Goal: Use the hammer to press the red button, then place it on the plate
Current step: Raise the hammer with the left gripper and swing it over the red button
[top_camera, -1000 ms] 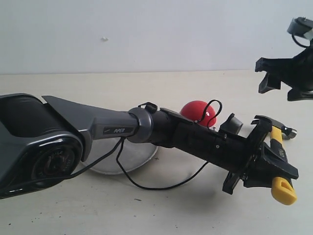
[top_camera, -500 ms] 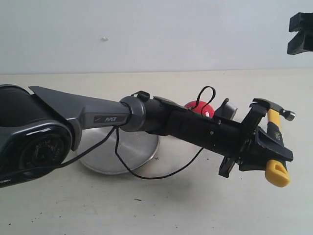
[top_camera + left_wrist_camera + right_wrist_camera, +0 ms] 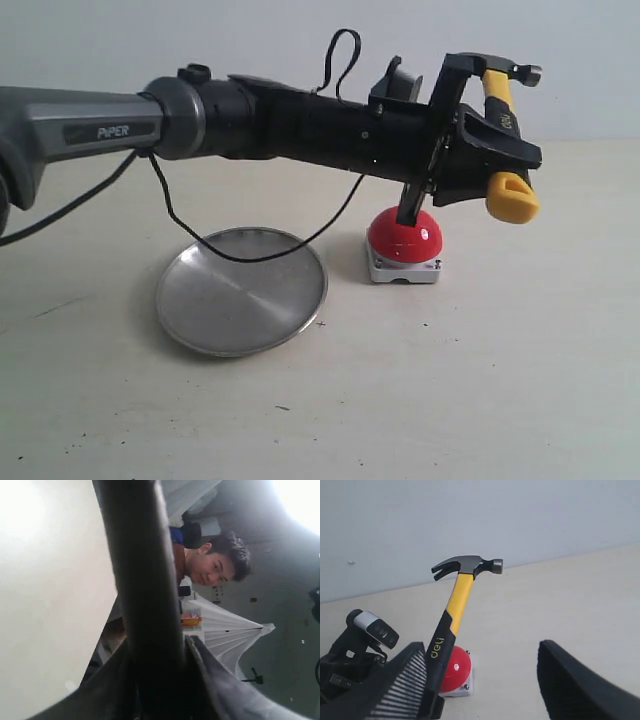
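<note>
hammer sat clamped in left fingers, head upward; right fingers apart. we feared it glancing off the domed red button.

Inside left gripper, hammer handle middle hidden.

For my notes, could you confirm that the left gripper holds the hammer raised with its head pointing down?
Not quite: the left gripper holds the hammer raised, but its head points up, yellow end down; the exterior view shows it.
</note>
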Controlling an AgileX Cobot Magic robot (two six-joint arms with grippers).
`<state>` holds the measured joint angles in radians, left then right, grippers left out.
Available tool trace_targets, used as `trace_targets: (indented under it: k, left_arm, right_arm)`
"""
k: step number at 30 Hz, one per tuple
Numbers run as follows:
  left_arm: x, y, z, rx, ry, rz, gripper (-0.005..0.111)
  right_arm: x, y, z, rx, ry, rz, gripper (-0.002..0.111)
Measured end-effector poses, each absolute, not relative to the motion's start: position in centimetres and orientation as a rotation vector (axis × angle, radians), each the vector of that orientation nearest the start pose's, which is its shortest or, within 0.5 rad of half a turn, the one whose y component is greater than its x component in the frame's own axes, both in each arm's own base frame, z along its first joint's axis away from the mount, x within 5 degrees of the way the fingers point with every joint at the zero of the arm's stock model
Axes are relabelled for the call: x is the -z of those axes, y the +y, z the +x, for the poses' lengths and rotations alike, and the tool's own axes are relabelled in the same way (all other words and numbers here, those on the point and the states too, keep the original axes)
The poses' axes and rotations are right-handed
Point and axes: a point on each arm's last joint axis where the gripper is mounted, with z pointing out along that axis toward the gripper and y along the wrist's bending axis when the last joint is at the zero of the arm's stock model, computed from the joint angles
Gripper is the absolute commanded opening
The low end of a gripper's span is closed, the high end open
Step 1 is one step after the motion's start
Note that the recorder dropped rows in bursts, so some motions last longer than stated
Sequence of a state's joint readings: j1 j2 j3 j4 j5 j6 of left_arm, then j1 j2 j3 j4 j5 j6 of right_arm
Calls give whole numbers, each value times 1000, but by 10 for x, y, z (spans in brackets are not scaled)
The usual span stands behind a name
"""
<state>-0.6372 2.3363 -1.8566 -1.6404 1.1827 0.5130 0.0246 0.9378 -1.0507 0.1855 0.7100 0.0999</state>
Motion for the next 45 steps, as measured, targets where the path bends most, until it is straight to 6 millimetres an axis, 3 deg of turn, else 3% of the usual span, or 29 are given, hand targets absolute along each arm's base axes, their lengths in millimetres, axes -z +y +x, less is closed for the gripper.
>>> trace_targets:
  k: [9,15,20,29,37,42,45]
  left_arm:
    - [-246,-344,346,1995,2419,598,0]
    - [-251,-339,344,1953,2448,634,0]
    - [-249,-337,342,1887,2492,670,0]
    - [-245,-331,346,1829,2540,672,0]
    - [-244,-308,365,1802,2535,599,0]
    - [-243,-303,369,1785,2537,583,0]
    - [-240,-302,369,1739,2559,611,0]
  right_arm:
    - [-413,6,147,-187,2047,199,62]
    - [-420,2,124,-139,2012,202,62]
    - [-416,-2,120,-70,2035,195,62]
    - [-358,-2,127,-58,2206,222,62]
    - [-321,-3,107,-98,2224,310,62]
    - [-297,-2,103,-109,2267,332,62]
    - [-275,4,100,-204,2306,379,57]
